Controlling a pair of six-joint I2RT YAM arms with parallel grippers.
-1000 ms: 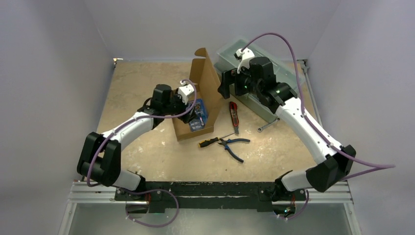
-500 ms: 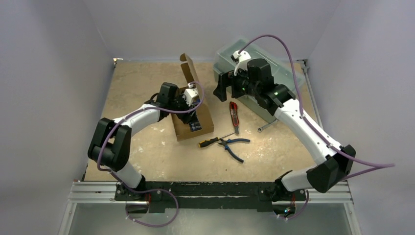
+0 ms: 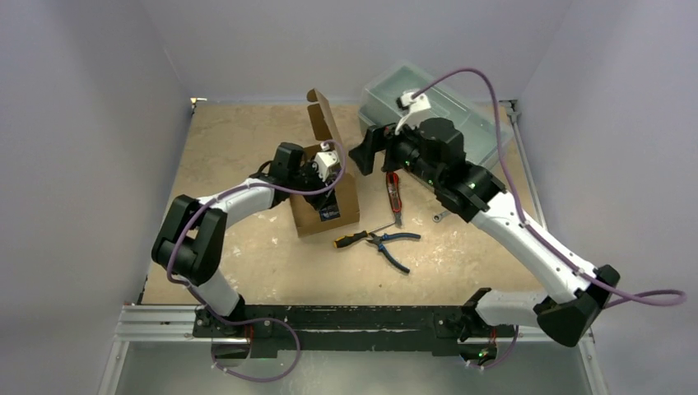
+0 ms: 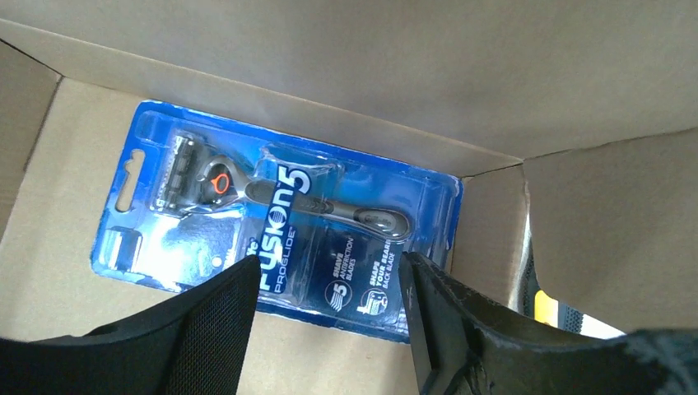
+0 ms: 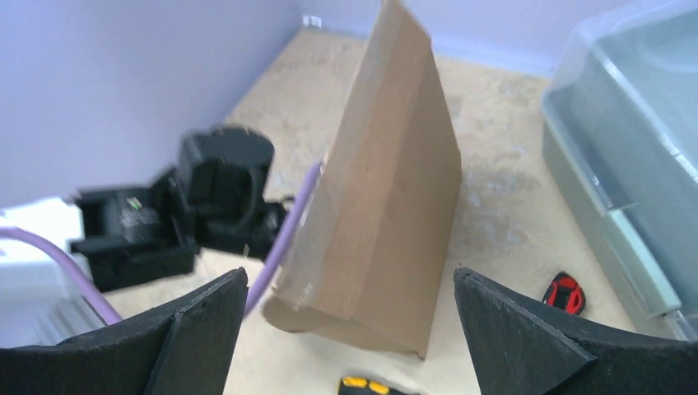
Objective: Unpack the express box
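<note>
The express box is a brown cardboard mailer in the middle of the table, with its lid standing upright. In the left wrist view a blue razor blister pack lies flat on the box floor. My left gripper is down inside the box. Its jaws are open just above the pack's near edge and hold nothing. My right gripper is open and empty, right of the lid and apart from it. In the right wrist view the lid stands ahead, between the fingers.
A translucent plastic toolbox stands at the back right. A red utility knife, a yellow-handled screwdriver, blue-handled pliers and a wrench lie right of the box. The toolbox and the knife also show in the right wrist view.
My left gripper has moved right and down into the box. The lid has swung from leaning right to upright. My right gripper has shifted left and higher, toward the lid.
</note>
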